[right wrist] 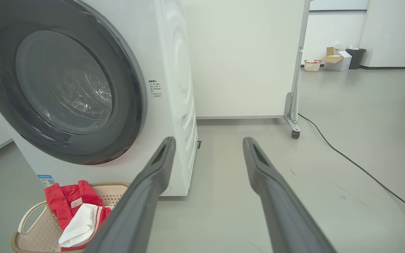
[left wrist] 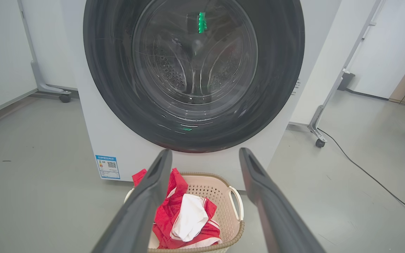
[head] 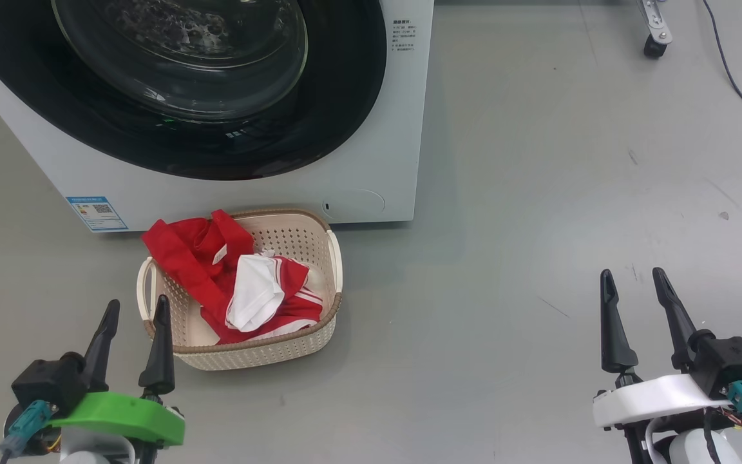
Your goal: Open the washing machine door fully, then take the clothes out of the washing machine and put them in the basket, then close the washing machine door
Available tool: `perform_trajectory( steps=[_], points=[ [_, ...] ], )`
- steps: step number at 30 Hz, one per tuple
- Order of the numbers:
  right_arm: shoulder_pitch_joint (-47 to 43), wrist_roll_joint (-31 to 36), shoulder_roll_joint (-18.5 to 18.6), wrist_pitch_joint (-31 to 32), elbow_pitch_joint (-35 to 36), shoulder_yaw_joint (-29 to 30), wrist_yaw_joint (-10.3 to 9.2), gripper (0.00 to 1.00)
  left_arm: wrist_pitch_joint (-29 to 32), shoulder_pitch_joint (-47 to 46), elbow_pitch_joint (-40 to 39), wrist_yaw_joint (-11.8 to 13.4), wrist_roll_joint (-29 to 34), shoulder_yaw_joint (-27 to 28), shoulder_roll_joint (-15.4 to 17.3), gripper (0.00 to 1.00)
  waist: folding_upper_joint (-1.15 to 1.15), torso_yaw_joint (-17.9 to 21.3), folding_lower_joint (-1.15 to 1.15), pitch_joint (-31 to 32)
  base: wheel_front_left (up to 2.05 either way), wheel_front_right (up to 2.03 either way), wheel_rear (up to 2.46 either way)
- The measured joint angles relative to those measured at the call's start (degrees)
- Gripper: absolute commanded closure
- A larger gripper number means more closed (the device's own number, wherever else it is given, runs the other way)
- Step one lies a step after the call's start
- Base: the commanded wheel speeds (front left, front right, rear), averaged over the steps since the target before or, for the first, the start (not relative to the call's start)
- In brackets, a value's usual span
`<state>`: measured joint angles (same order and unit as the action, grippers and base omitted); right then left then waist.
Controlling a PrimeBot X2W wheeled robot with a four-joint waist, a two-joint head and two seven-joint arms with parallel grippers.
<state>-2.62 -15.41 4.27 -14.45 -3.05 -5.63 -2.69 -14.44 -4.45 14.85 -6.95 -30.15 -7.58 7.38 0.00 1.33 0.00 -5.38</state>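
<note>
A large round washing machine door (head: 178, 84), with a glossy black rim and a clear glass bowl, is seen shut on a white front-loading washing machine (head: 371, 187). Soft red-and-white clothes (head: 242, 283) are heaped in a small cream perforated basket (head: 261, 351), set on the grey floor (head: 506, 258) just before it. The left jaws and the right jaws are held wide and empty. The cloth is judged light and limp, best pinched at a raised fold.

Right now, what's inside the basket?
The clothes, red with white panels, lie in the basket, one red piece hanging over its far-left rim. Part of its floor shows bare; whatever lies under the pile is covered.
</note>
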Motion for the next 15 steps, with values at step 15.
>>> perform_trajectory(
  steps=[15],
  points=[
    [-1.5,0.7,-0.3,0.0,1.3,-0.1,0.0,0.0,0.0,0.0,-0.5,0.0,-0.7,0.1,0.0,0.0,0.0,0.0,0.0,0.0,0.0,0.0,0.0]
  ],
)
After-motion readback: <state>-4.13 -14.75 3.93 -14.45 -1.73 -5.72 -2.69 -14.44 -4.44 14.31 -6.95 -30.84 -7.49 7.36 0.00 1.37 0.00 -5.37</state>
